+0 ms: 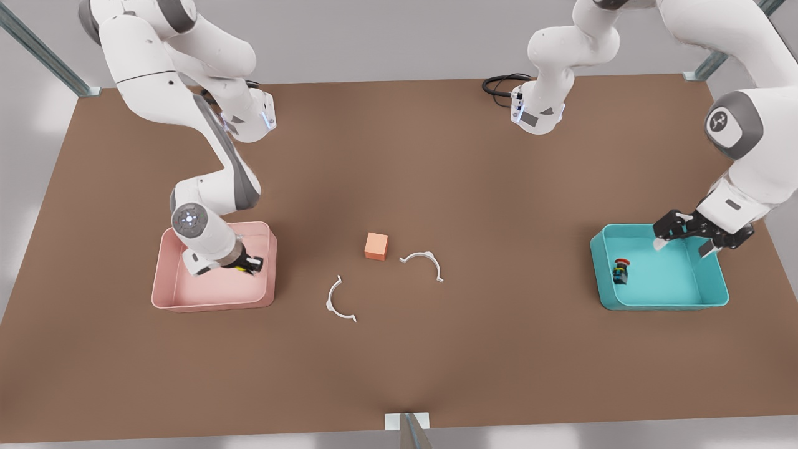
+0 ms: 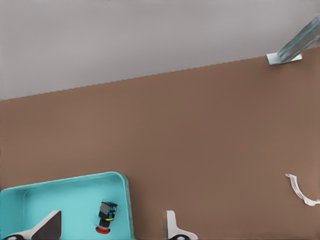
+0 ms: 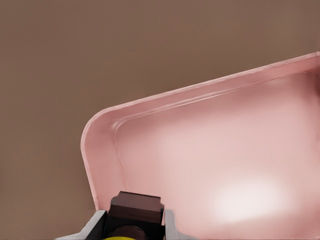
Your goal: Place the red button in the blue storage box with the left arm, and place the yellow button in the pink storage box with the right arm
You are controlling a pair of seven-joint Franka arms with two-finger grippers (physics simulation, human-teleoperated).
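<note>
Pink storage box (image 1: 163, 274) sits at the front view's left, and my right end effector (image 1: 250, 264) is down inside it near its right wall, fingers closed on the yellow button (image 1: 242, 265). From my right wrist I see the button's dark body (image 3: 136, 209) clamped between my fingers (image 3: 95, 225), close to the box's rounded corner (image 3: 97, 150), with bare pink floor spread beyond it.

Mid-table lie a white curved clip (image 1: 338, 300), an orange cube (image 1: 376, 246) and a second white clip (image 1: 424, 262), all apart from one another, with open brown table (image 1: 436, 156) all around.

At the front view's right, the red button (image 1: 620, 270) lies on its side inside the blue storage box (image 1: 661, 305), near its left wall. My left end effector (image 1: 682, 245) hangs over the box's far rim, fingers spread and holding nothing. Grey floor and metal frame posts (image 1: 704, 65) lie past the table's edges.
</note>
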